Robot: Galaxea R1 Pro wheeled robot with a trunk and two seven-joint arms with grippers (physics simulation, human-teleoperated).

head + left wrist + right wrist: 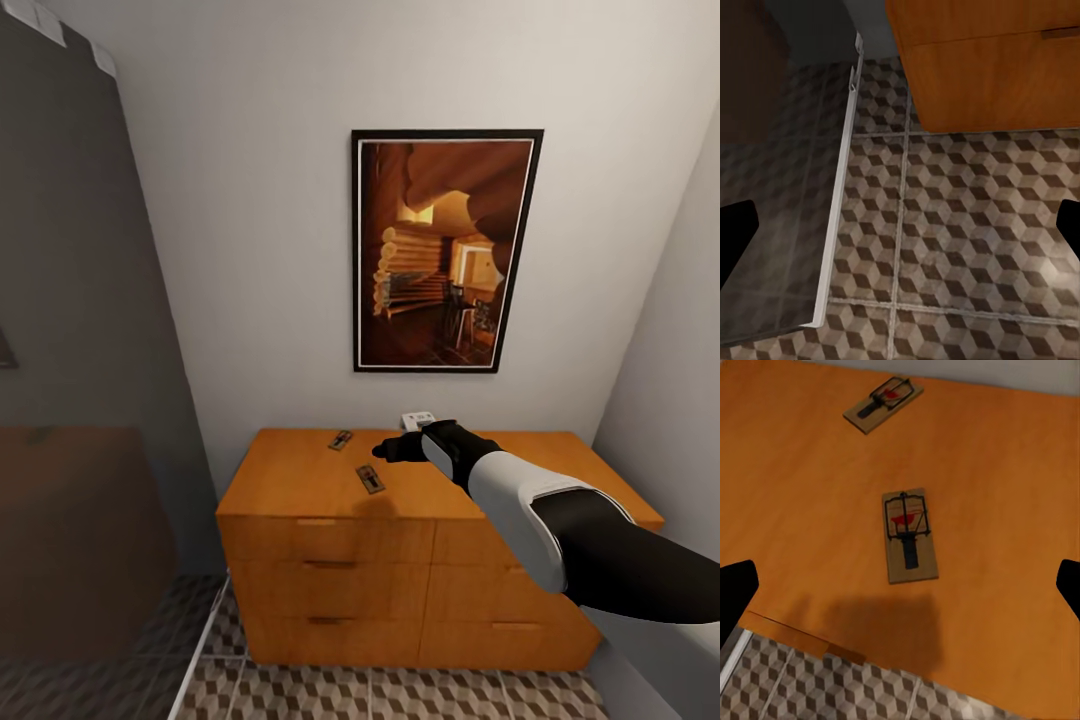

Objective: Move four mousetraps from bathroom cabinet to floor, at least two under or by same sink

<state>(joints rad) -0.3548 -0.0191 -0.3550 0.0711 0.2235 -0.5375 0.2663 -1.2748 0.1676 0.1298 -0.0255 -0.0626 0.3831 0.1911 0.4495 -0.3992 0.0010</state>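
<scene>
Framed cabin picture (pixel 446 250) on wall above dresser.

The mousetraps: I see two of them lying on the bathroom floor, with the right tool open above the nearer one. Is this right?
Not quite. The two mousetraps lie on the orange cabinet top, not on the floor; the right wrist view shows this. The right tool is indeed open above the nearer one.
</scene>
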